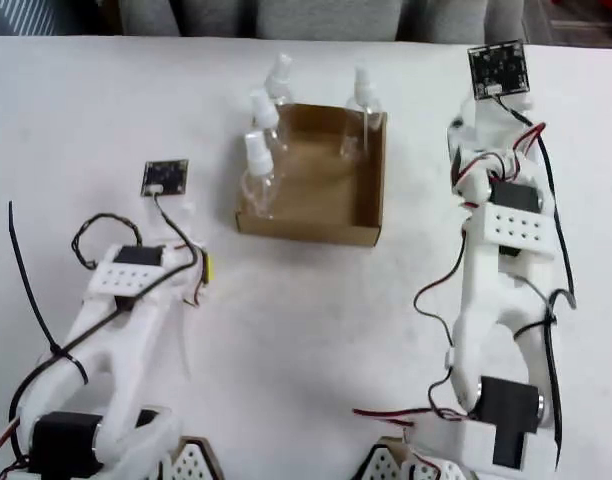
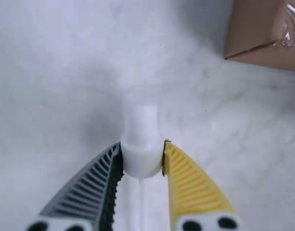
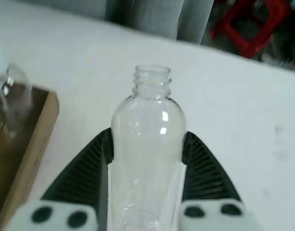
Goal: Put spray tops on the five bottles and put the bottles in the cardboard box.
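My left gripper (image 2: 141, 147) is shut on a white spray top (image 2: 140, 126), its thin tube (image 2: 140, 202) running back between the grey and yellow fingers, just over the white table. In the high view this gripper (image 1: 200, 268) sits left of the cardboard box (image 1: 306, 228). My right gripper (image 3: 147, 139) is shut on a clear, uncapped bottle (image 3: 146, 120) with its open neck pointing away. That arm (image 1: 501, 225) stands to the right of the box. Several bottles with spray tops (image 1: 264, 112) stand in the box.
The white table (image 1: 316, 330) stretches between the two arms in front of the box. A box corner (image 2: 263, 33) with a bottle base (image 2: 292, 26) lies ahead of the left gripper. The box wall (image 3: 34, 139) is beside the right gripper. Chairs and a red frame stand beyond the table's far edge.
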Controlling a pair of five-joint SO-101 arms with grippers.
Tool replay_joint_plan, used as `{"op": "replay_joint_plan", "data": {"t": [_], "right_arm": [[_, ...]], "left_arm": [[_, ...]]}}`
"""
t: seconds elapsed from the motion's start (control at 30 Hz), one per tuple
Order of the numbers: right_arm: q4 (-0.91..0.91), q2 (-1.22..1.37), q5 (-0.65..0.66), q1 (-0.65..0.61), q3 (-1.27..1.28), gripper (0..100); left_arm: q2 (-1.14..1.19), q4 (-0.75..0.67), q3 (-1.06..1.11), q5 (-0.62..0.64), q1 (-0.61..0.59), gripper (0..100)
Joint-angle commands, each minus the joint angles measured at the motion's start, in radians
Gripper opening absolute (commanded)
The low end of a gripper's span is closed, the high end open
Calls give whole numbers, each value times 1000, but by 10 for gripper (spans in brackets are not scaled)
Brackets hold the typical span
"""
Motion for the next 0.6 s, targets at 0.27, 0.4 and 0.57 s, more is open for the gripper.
{"op": "replay_joint_plan", "data": {"t": [0.27,0.4,0.57], "right_arm": [[-475,-387,-365,-56,397,15],[-473,-651,-367,-124,611,15],[-372,-1006,-361,-239,822,15]], "left_arm": [[-41,-25,-8,3,-16,20],[-41,-25,-8,3,-15,20],[-47,-25,-6,3,-15,20]]}}
